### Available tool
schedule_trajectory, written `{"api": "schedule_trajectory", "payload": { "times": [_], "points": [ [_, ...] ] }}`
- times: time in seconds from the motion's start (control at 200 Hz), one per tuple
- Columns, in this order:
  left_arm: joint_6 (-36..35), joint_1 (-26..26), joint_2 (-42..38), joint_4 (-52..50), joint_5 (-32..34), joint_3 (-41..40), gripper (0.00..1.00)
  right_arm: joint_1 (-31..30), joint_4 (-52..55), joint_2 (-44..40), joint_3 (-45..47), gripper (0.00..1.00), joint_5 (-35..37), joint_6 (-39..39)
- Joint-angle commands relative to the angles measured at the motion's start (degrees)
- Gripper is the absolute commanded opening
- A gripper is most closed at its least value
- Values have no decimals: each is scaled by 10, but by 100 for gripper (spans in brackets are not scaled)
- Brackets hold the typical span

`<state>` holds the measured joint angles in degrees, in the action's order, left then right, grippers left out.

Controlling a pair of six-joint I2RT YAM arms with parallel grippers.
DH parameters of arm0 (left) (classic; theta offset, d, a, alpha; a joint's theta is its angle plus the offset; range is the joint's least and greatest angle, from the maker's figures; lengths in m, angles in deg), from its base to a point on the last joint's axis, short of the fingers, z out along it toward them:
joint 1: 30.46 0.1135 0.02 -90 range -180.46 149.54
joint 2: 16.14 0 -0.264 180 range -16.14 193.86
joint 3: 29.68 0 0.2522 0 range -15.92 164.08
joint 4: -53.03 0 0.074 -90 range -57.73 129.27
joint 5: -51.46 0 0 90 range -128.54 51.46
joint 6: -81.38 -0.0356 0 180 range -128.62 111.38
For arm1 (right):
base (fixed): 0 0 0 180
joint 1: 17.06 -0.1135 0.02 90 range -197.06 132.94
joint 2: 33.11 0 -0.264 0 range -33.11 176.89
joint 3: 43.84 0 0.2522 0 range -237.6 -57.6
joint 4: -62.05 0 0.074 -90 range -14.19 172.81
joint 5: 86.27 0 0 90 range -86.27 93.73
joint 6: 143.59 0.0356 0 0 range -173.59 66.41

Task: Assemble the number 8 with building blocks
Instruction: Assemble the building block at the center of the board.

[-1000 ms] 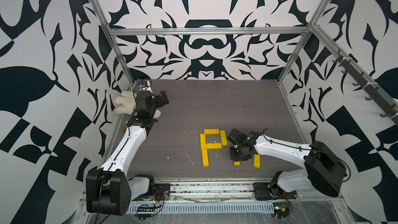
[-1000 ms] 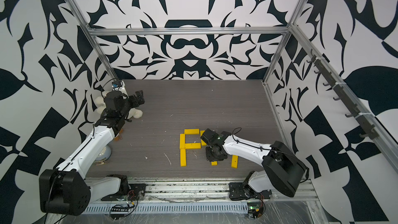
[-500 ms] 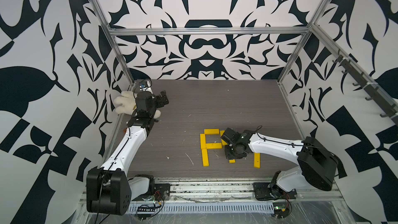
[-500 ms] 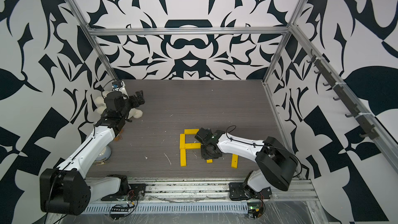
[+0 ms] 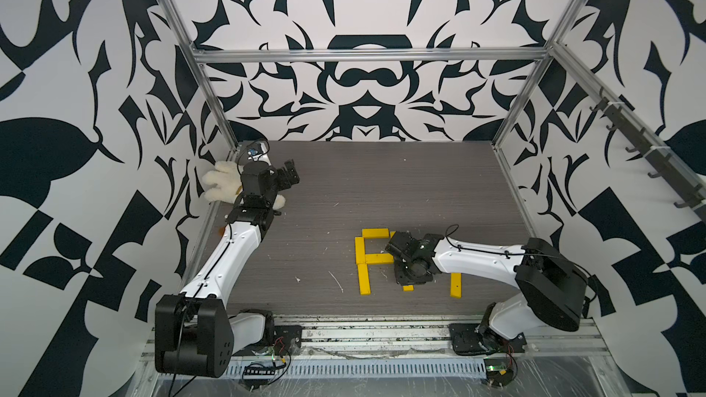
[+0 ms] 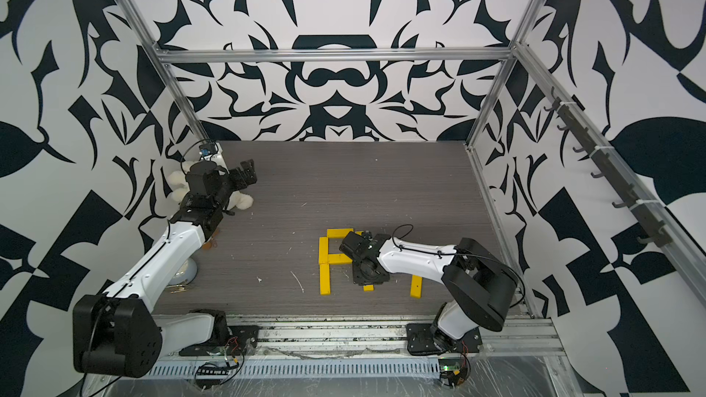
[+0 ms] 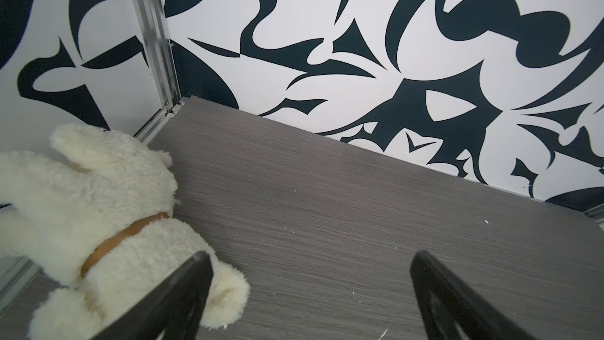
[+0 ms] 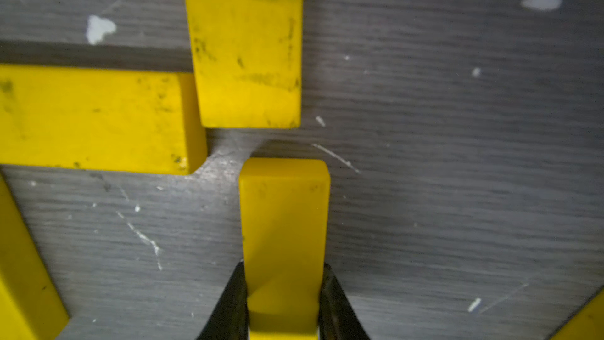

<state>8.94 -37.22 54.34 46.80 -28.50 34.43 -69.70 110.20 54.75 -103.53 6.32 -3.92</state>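
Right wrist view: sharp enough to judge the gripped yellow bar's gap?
Right wrist view: soft but readable; the flat yellow bar in the right gripper shows a clear end and gap before the scuffed yellow bar. Both top views: evenly lit; right arm's black wrist hides that gap.

You see the yellow bars (image 8: 248, 44) as smooth, matt-painted pieces with dark scuffs, and the surface (image 8: 457, 158) has a grey, matt wood-grain finish, scratched and flecked white. The plush toy (image 7: 81, 197) is shaggy cream cloth, and the frame post (image 7: 152, 34) is ribbed bare metal.
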Motion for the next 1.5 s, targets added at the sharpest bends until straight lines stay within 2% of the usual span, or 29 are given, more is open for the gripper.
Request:
{"api": "schedule_trajectory", "payload": {
  "times": [0.0,1.17,1.495],
  "points": [
    [-1,2,-7,13,-3,-10,99,-3,-1,6,-20,2,15,8],
    [0,2,-9,18,-3,-21,99,-18,22,38,-45,4,18,5],
    [1,2,-13,18,-4,-22,99,-25,24,39,-44,12,21,10]
  ]
}}
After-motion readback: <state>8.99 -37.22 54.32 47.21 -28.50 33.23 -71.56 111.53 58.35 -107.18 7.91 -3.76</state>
